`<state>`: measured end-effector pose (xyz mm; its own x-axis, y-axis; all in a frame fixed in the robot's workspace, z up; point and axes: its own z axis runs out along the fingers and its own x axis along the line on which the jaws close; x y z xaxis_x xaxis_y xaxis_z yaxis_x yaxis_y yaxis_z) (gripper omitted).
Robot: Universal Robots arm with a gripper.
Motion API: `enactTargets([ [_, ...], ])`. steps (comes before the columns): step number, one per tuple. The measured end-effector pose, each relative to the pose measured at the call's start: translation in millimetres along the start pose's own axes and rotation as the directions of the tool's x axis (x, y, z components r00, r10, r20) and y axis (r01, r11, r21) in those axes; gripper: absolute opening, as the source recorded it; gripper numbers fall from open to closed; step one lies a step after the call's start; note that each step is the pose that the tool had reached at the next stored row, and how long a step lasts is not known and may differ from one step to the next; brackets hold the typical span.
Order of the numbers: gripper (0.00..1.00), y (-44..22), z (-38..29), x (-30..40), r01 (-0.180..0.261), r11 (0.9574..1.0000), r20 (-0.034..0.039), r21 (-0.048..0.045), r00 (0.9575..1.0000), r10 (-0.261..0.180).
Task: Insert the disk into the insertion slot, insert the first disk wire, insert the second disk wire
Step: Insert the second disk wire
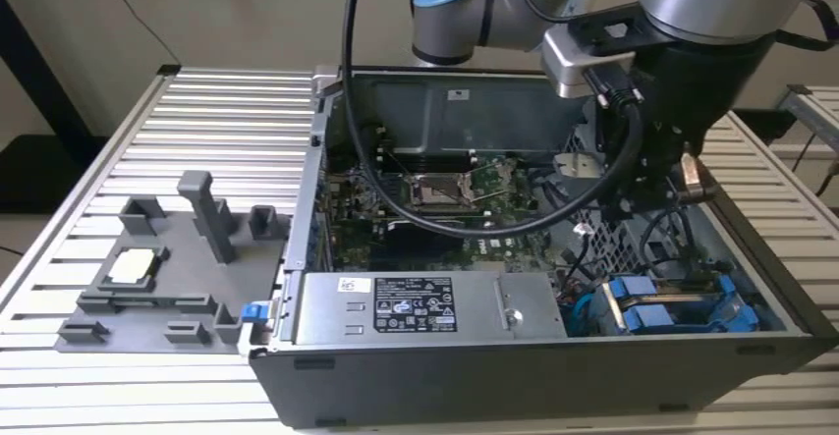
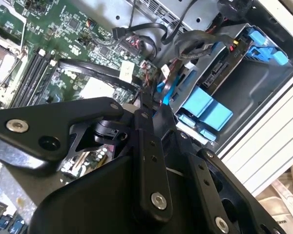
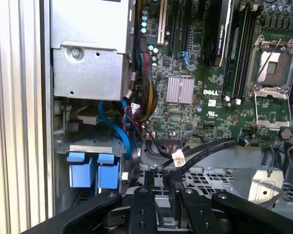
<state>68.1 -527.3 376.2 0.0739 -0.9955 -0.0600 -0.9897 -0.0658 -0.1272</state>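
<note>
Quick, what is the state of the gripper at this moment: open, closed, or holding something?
Gripper: partly open; it hangs inside the computer case, close to a black cable.

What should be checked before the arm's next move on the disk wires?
1. Disk lying in the insertion slot: ok.
2. Pincer inside the case, near the slot: ok.
3. Black tagged wire close to the pincer: ok.
4. Any wire plugged into the disk: cannot tell.
5. Blue wire clear of the pincer: cannot tell.
</note>
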Motion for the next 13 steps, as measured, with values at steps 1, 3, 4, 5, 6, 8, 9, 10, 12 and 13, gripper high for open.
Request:
enactTargets([
  [1,0.27,0.0,0.6,-0.1,-0.001,1.0000,0.0036,0.0004,1.0000,0.001],
  [3,0.27,0.1,1.6,-0.2,-0.003,1.0000,0.0075,0.0008,1.0000,0.003],
  [4,0.27,0.2,2.2,-0.2,-0.004,1.0000,0.0091,0.0009,0.9999,0.004],
  [5,0.27,0.3,2.8,-0.3,-0.005,1.0000,0.0107,0.0011,0.9999,0.005],
  [6,0.27,0.3,3.4,-0.4,-0.006,1.0000,0.0122,0.0012,0.9999,0.006],
  [8,0.27,0.7,4.4,-0.6,-0.007,1.0000,0.0153,0.0015,0.9999,0.007],
  [9,0.27,1.3,4.8,-0.6,-0.007,1.0000,0.0161,0.0015,0.9998,0.007],
  [10,0.27,2.2,5.1,-0.7,-0.007,1.0000,0.0165,0.0016,0.9998,0.007],
  [12,0.27,3.9,5.9,-0.8,-0.007,1.0000,0.0170,0.0017,0.9998,0.007],
  [13,0.27,4.2,6.4,-0.9,-0.007,1.0000,0.0173,0.0018,0.9998,0.007],
])
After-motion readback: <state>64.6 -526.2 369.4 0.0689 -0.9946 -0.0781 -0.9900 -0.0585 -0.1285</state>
